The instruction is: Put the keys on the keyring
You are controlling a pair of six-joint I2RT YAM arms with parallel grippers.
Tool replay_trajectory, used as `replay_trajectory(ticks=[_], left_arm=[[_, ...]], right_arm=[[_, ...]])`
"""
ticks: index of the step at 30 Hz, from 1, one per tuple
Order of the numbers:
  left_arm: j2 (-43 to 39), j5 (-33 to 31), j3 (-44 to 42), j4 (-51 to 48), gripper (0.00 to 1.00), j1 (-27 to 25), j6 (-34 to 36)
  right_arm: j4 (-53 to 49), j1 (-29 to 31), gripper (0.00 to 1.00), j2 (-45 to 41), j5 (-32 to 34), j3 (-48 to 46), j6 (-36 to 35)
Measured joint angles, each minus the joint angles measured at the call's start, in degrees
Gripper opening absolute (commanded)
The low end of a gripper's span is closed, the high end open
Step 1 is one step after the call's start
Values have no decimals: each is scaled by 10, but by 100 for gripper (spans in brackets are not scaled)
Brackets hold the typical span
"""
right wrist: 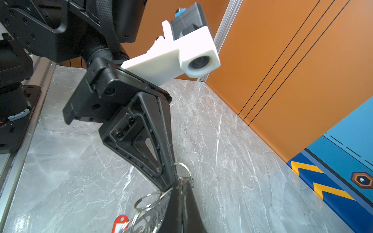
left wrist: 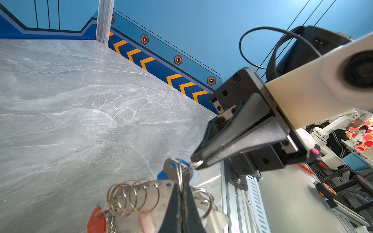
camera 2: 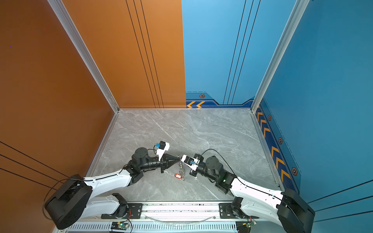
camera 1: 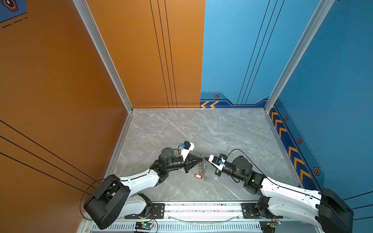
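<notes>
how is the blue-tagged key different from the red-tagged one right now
Colour: the blue-tagged key has a blue tag, the red-tagged key a red one. Place: blue is up at the gripper tips; red is at the keyring's far end. Grip: the right gripper pinches blue's small ring; red is untouched. Both sit among split rings.

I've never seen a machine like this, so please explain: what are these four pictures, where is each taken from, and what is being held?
Two robot arms, left and right, work over a grey marble-look table. Two pictures look down from overhead; two come from cameras on the arms' wrists. The left arm's fingers are shut on the keyring, a metal plate edged with small rings. The right arm's fingers pinch the little ring of a blue-tagged key. A red tag sits at the keyring's other end.
</notes>
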Motion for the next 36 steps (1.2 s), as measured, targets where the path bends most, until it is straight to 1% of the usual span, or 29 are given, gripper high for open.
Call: replay_trajectory(ticks=[18, 29, 36], left_arm=[[0, -6, 0, -3, 0, 4, 0], [0, -13, 0, -3, 0, 6, 0], [0, -13, 0, -3, 0, 6, 0]], right_arm=[[1, 0, 0, 12, 1, 0, 4], [25, -2, 0, 28, -2, -1, 40], [28, -5, 0, 28, -11, -3, 51]])
